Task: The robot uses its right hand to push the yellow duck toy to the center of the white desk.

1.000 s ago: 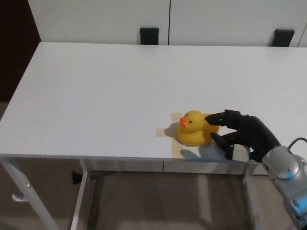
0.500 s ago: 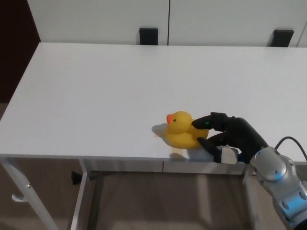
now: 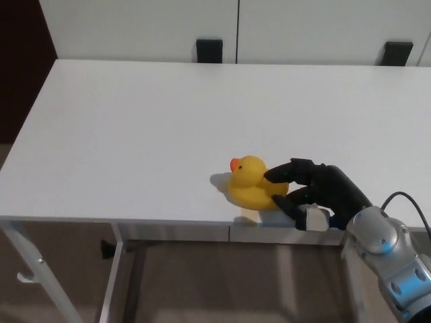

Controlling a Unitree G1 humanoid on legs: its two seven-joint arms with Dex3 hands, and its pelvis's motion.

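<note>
The right hand [image 3: 313, 192], fingers apart and holding nothing, presses its fingertips against the back of the duck [image 3: 250, 184], which sits near the front edge of the desk [image 3: 148, 128], and the push toward the centre is almost done.

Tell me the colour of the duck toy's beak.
Orange-red, on the yellow rubber duck toy; head view.

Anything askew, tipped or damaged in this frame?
Nothing stands out. The yellow duck sits upright near the front edge of the white desk, with the right hand against its back.
</note>
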